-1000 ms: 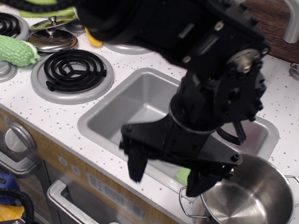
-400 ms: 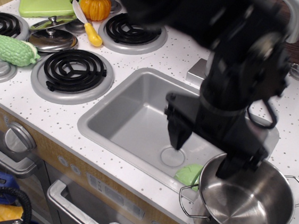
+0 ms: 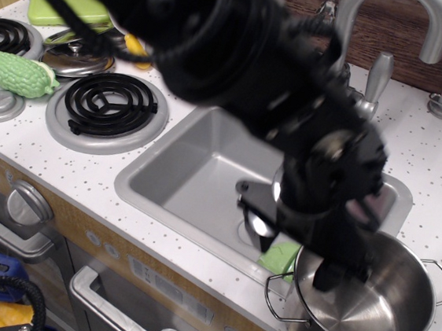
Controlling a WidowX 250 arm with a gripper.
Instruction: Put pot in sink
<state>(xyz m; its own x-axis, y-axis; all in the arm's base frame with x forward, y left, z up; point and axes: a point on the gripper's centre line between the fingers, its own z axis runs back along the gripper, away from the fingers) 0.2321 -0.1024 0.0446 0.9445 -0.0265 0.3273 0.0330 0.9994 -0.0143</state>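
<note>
The shiny steel pot (image 3: 376, 304) with wire loop handles stands upright on the white speckled counter at the front right, just right of the sink (image 3: 193, 170). My black gripper (image 3: 293, 252) is blurred by motion and hangs over the pot's left rim. It looks open: one finger (image 3: 257, 225) is over the sink side and the other is inside the pot. It holds nothing. The arm hides the sink's right half and part of the drain.
A small green object (image 3: 278, 258) lies in the sink's front right corner, next to the pot. Black coil burners (image 3: 109, 105), a green bumpy vegetable (image 3: 17, 73) and a steel lid (image 3: 78, 57) are to the left. The faucet (image 3: 426, 21) rises behind.
My gripper has swung from over the sink's front edge to the right and down, until its fingers straddle the pot's left rim. The pot has not moved.
</note>
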